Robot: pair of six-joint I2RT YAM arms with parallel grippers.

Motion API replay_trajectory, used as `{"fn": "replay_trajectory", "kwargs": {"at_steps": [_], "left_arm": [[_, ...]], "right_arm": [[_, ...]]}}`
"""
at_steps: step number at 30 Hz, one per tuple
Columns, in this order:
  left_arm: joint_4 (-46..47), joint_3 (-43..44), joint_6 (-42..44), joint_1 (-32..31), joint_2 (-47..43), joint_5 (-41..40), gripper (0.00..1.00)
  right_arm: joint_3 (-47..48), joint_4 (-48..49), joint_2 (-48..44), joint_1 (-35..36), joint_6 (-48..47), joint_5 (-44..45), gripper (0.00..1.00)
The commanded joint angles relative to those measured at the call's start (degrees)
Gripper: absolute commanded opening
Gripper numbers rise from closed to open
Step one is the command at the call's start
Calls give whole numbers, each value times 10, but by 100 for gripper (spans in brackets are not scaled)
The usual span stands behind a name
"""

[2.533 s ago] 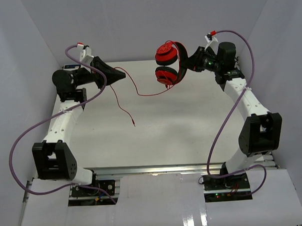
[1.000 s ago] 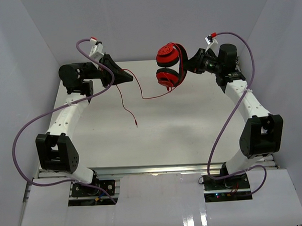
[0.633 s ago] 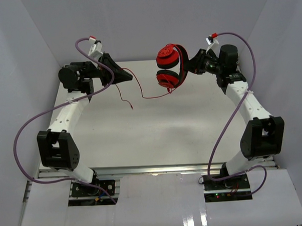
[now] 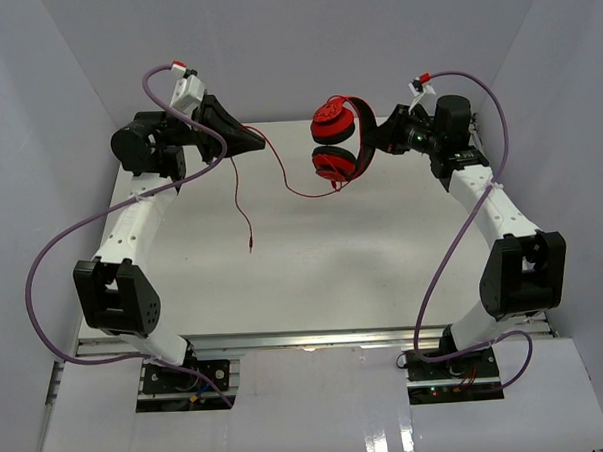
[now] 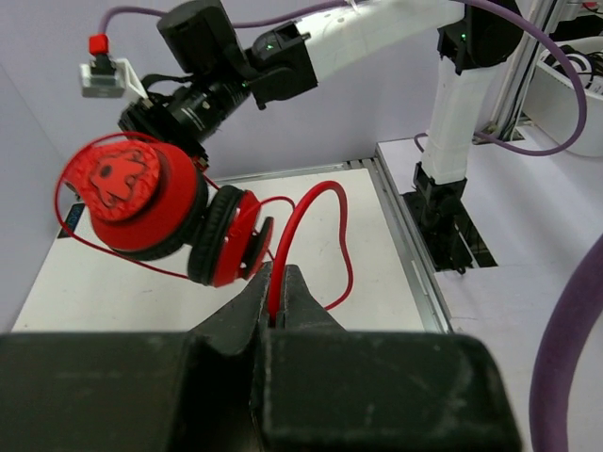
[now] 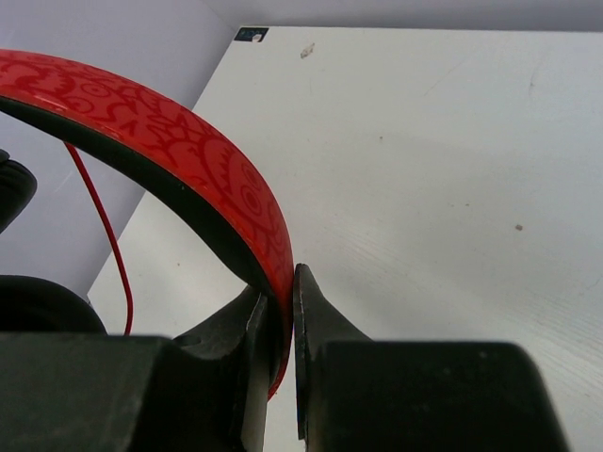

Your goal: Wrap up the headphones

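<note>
The red headphones hang in the air above the far middle of the table. My right gripper is shut on their headband, seen close in the right wrist view. Their two cups also show in the left wrist view. The thin red cord runs from the lower cup to my left gripper, which is shut on it; the cord rises from between its jaws. The cord's free end hangs down to the plug near the table.
The white table is walled by grey panels on three sides. Thick purple cables loop beside each arm. A metal rail runs along the near edge.
My left gripper has risen and moved right toward the headphones, carrying the cord. The hanging free end swung. The right gripper lowered the headphones a little.
</note>
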Motion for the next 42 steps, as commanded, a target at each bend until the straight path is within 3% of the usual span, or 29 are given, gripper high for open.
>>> {"fn": "replay_trajectory", "kwargs": {"at_steps": [1,14,26,35,42], "left_arm": [[10,54,9,1,39,-22,0],[-6,80,22,3,115,-36,0],[9,91,9,2,140,-57,0],[-61,77,58,2,136,-53,0],[-140,65,113,2,136,-47,0]], "right_arm": [[-15,31,-31,4,-5,-19,8],[-55,47,-77,18,-60,-68,8],[-60,2,-93,61,-156,-4,8],[-70,-7,-115,93,-239,50,8],[-76,0,-127,102,-252,47,8]]}}
